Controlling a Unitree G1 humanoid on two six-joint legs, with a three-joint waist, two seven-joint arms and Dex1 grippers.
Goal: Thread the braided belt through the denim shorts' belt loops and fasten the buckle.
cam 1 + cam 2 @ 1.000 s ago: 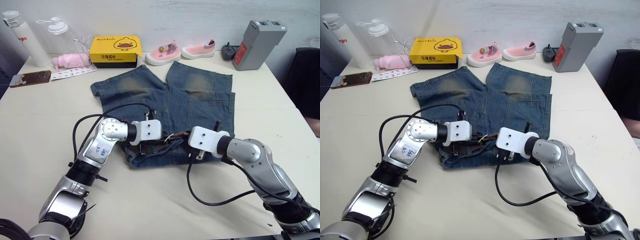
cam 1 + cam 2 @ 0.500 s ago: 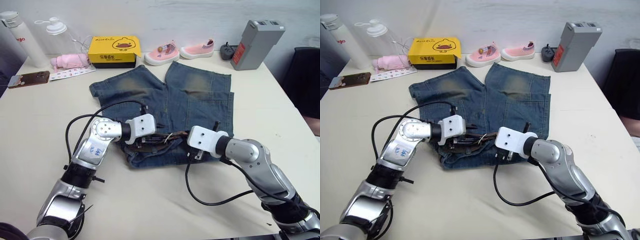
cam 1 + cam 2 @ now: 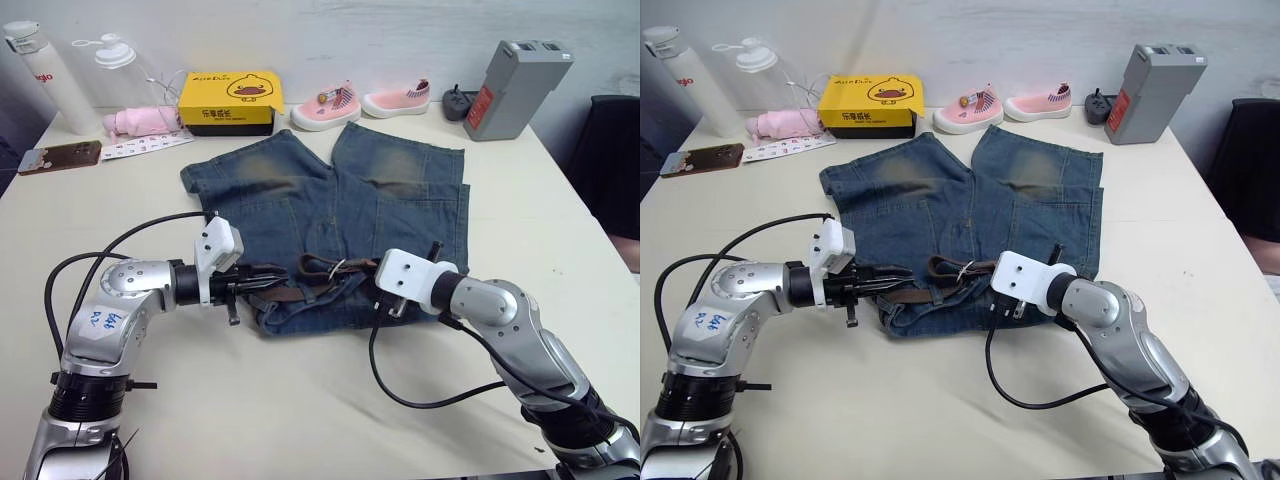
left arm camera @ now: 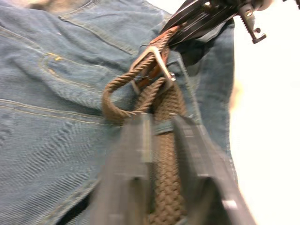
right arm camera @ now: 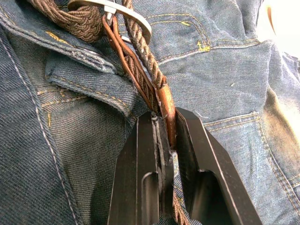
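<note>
Both grippers' fingers are at the braided belt mid-frame: left gripper over the strap, right gripper pinching its tip past the buckle. Pulling hard could bunch the denim shorts or yank the tip out.

Lab-like room, cream table, grey battery pack

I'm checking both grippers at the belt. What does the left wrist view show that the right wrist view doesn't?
Left wrist view only: the left hand over the woven strap of the braided belt, and the bare table beside the shorts. Both views: the right hand pinching the belt's smooth leather tip. Both show the buckle with the belt looped through it, lying on the denim shorts.
</note>
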